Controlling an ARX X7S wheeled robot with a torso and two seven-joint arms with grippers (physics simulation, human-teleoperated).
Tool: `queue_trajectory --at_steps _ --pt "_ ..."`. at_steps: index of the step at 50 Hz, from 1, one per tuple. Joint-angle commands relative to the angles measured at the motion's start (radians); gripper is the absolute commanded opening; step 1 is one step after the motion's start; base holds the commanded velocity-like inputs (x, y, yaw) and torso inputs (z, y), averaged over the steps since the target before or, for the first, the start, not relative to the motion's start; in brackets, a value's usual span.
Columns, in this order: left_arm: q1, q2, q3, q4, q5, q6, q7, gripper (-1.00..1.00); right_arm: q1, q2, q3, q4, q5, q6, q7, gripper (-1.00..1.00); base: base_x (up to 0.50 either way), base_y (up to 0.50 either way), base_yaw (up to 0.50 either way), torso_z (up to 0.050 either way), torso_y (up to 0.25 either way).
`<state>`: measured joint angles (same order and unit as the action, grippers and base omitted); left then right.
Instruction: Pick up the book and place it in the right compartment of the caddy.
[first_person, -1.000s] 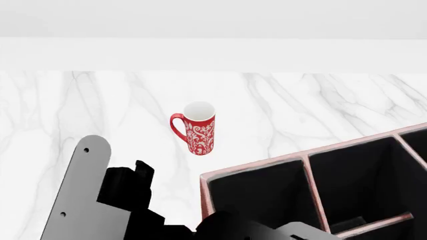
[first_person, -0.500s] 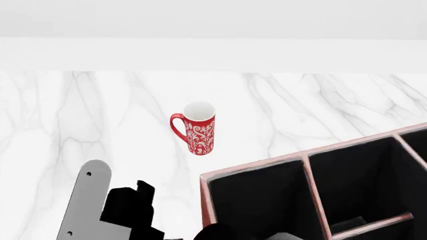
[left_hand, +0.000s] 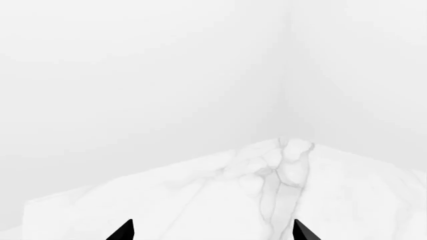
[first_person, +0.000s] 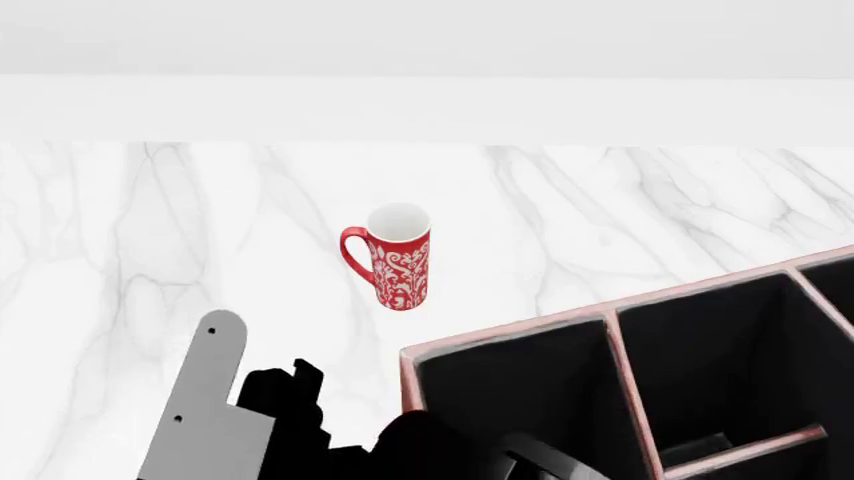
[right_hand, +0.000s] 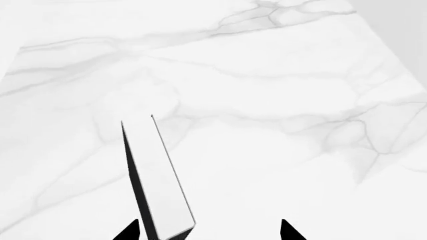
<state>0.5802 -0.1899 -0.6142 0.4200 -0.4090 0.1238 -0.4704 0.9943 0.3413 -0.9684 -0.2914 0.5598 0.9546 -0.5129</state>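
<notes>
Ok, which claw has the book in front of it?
The right claw: the black, white-edged book stands just ahead of it, beside one fingertip. The left claw faces the marble table, with no book in its view.

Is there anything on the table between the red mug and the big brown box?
No. In the head view, only bare white marble table lies between the mug and the caddy; the two stand apart.

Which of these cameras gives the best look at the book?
The right wrist view. The book stands on edge on the marble table, white page edge and a thin black cover showing, near the right claw. The head view and the left wrist view do not show it.
</notes>
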Motion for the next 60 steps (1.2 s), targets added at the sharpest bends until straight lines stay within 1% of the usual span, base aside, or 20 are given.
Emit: queue_trajectory --at_steps 1,8,21,40,47,53,60 --pt "0.002 -0.001 0.003 -0.004 0.001 0.003 0.000 1.00 -0.015 -0.034 -0.051 0.124 -0.044 -0.073 -0.030 1.00 0.00 0.00 0.00 0.000 0.000" --pt "0.002 0.000 0.004 -0.010 -0.001 0.008 0.001 1.00 -0.024 -0.047 -0.073 0.150 -0.054 -0.090 -0.038 1.00 0.00 0.00 0.00 0.000 0.000" --pt "0.000 -0.002 0.010 -0.016 0.000 0.011 0.001 1.00 -0.014 -0.054 -0.096 0.130 -0.045 -0.073 -0.052 1.00 0.00 0.00 0.00 0.000 0.000" --pt "0.008 -0.004 0.014 -0.013 0.008 0.009 -0.004 1.00 -0.021 -0.169 -0.142 0.398 -0.086 -0.227 -0.132 1.00 0.00 0.00 0.00 0.000 0.000" --pt "0.009 -0.004 0.016 -0.017 0.010 0.012 -0.003 1.00 -0.037 -0.195 -0.163 0.465 -0.100 -0.275 -0.152 1.00 0.00 0.00 0.00 0.000 0.000" --pt "0.006 -0.004 0.020 -0.022 0.013 0.013 -0.004 1.00 -0.049 -0.199 -0.182 0.488 -0.103 -0.298 -0.173 1.00 0.00 0.00 0.00 0.000 0.000" --pt "0.006 -0.006 0.021 -0.023 0.012 0.013 -0.005 1.00 -0.061 -0.185 -0.214 0.461 -0.089 -0.287 -0.211 1.00 0.00 0.00 0.00 0.000 0.000"
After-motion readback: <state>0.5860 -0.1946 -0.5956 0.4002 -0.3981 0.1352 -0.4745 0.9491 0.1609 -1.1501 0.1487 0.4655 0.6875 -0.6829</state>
